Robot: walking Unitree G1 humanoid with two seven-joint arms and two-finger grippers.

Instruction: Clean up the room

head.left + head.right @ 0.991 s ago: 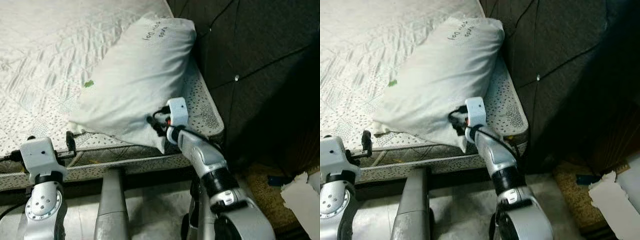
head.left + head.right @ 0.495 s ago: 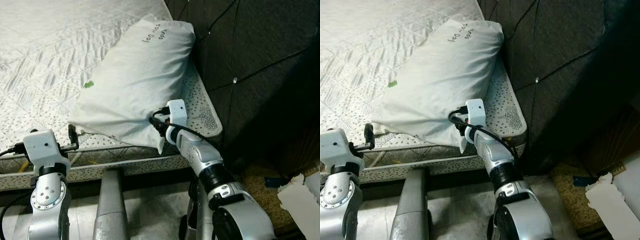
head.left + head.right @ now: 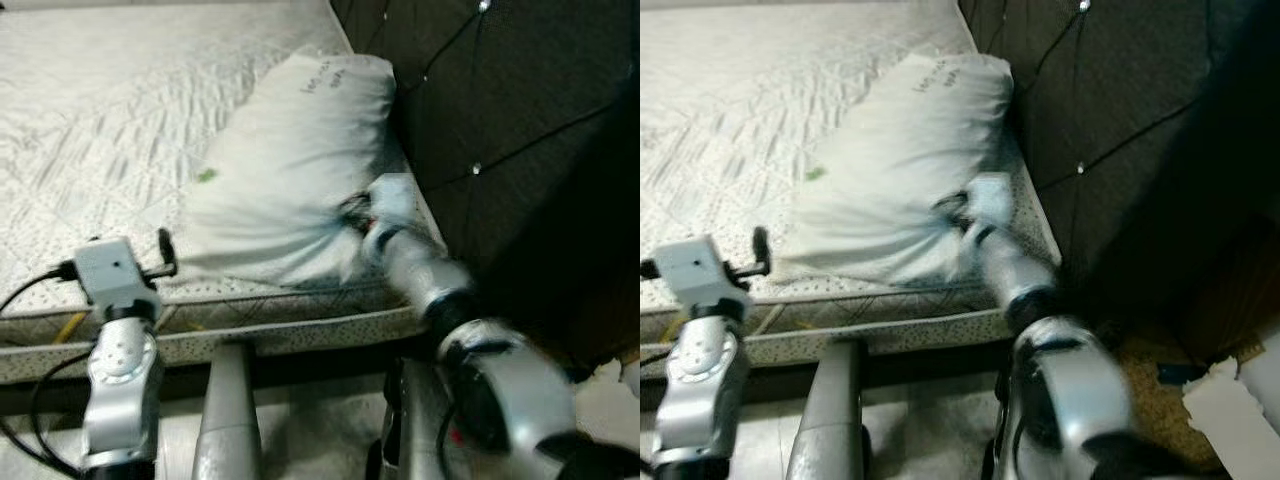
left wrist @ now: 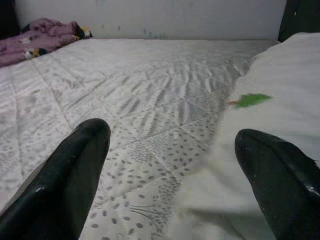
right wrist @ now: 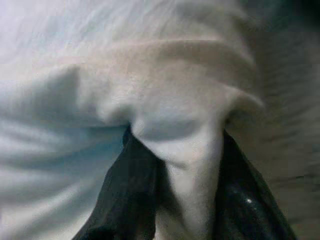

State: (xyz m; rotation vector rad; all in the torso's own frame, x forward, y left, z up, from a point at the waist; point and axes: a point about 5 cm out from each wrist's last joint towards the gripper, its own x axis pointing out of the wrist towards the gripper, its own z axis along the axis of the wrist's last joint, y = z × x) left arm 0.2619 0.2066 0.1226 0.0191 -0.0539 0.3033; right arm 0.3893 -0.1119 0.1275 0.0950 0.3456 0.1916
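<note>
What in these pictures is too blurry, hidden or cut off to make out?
- Dark handwriting on the white pillow: eye views, blurred, unreadable.
- Right gripper: smeared by motion in the eye views; bunched pillow cloth covers the fingertips in the right wrist view.
- Purple crumpled cloth: left wrist view, small and cut off.
- White torn paper: cut off at the edge.

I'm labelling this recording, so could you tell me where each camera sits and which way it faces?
Left eye view: on the head, looking down at the bed; both silver arms show.
Right eye view: beside it, same scene.
Left wrist view: along the open left gripper, across the mattress.
Right wrist view: along the right gripper, which pinches the pillow.
Both wrist views share the pillow.
</note>
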